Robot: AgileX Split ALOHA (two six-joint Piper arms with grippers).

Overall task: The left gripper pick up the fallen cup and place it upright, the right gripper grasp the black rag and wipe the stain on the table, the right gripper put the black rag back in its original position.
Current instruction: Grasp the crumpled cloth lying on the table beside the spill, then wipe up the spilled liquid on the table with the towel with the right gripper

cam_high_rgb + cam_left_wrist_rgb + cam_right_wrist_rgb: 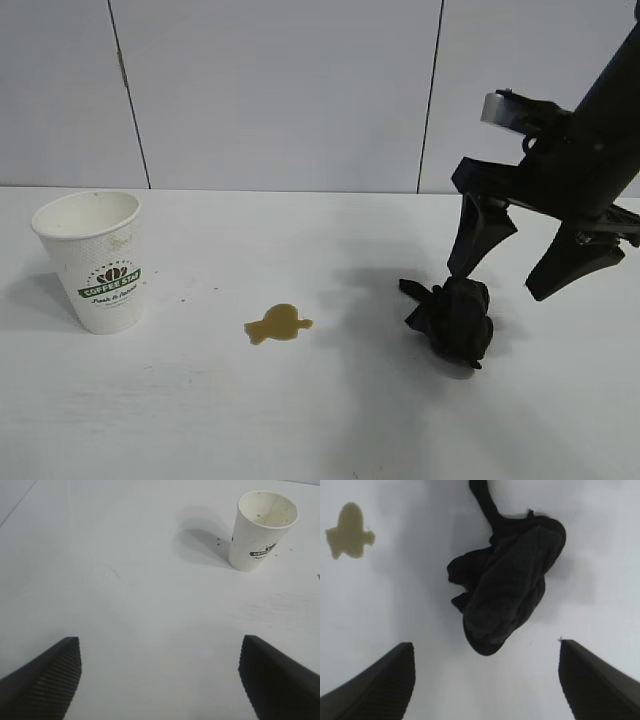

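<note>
The cup [95,260] stands upright at the left of the white table [200,420], mouth up; it also shows in the left wrist view [262,532]. The yellowish-brown stain [277,323] lies mid-table and shows in the right wrist view [349,531]. The black rag [455,318] lies bunched to the right of the stain. My right gripper [500,283] hangs just above and to the right of the rag, open, touching nothing. In the right wrist view [486,644] the rag [507,585] lies just ahead of its fingers. My left gripper [160,640] is open and empty, well back from the cup, out of the exterior view.
A grey panelled wall [280,90] runs behind the table's far edge. A few small dark specks [218,541] lie on the table beside the cup.
</note>
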